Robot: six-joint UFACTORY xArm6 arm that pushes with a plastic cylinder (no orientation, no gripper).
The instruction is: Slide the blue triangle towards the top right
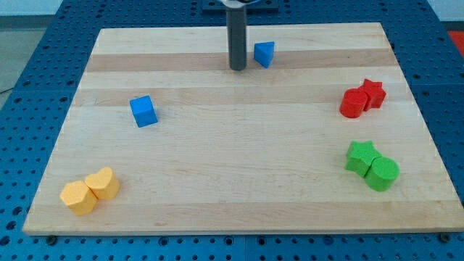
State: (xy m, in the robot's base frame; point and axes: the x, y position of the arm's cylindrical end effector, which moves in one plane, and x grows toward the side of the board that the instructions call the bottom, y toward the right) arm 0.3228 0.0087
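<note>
The tip point(238, 68) rests on the board point(232, 181) near the view's top, just left of the blue triangle point(264, 54), with a narrow gap between them. The arm carries only a rod, so there are no jaws to be apart or together. The blue cube point(143, 111) sits well apart at the view's left. 2 red blocks point(362, 98) touch at the right edge, 2 green blocks point(372, 166) touch below them, and 2 yellow blocks point(90, 191) touch at the bottom left.
</note>
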